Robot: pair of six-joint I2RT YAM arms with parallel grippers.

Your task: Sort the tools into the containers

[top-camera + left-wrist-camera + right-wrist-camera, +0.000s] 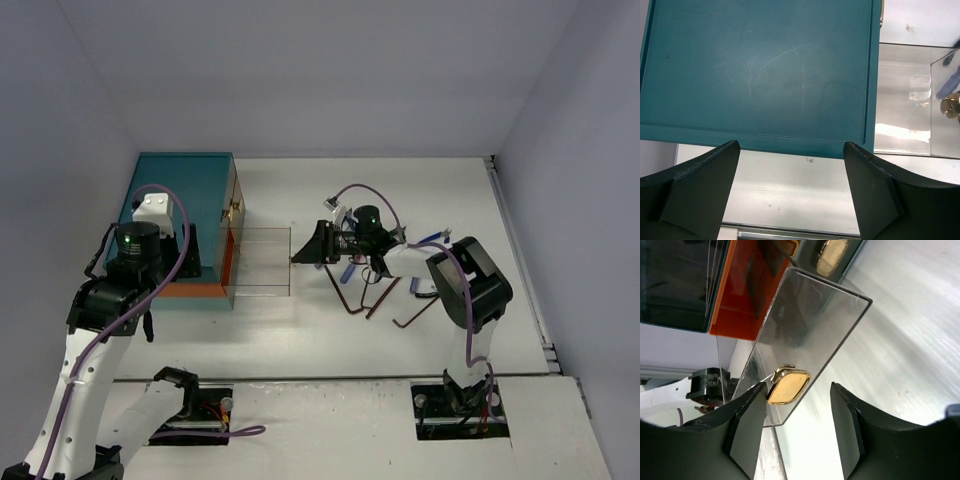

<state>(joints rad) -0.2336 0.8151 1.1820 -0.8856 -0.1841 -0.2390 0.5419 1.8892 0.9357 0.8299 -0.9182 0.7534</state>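
1. The clear plastic drawer (260, 260) stands pulled out of the teal chest (185, 190) at the left of the table (300, 330). In the top view its long axis runs left to right, and its front end points toward the right arm.
2. The drawer is see-through and thin-walled, with a small brass knob (789, 386) on its front panel. The chest shows an orange band (190, 290) along its near edge.
3. The right hand (797, 390) is at the drawer front, part way open, with the knob between its fingers. One finger (747, 425) is right at the knob and the other stands clear of it, so nothing is clamped.
4. The left hand (790, 146) hangs over the chest's teal top, spread wide and holding nothing.
5. Dark L-shaped hex keys (380, 298) lie on the table under the right arm, apart from the drawer. A blue-handled tool (432, 240) lies just behind that arm.
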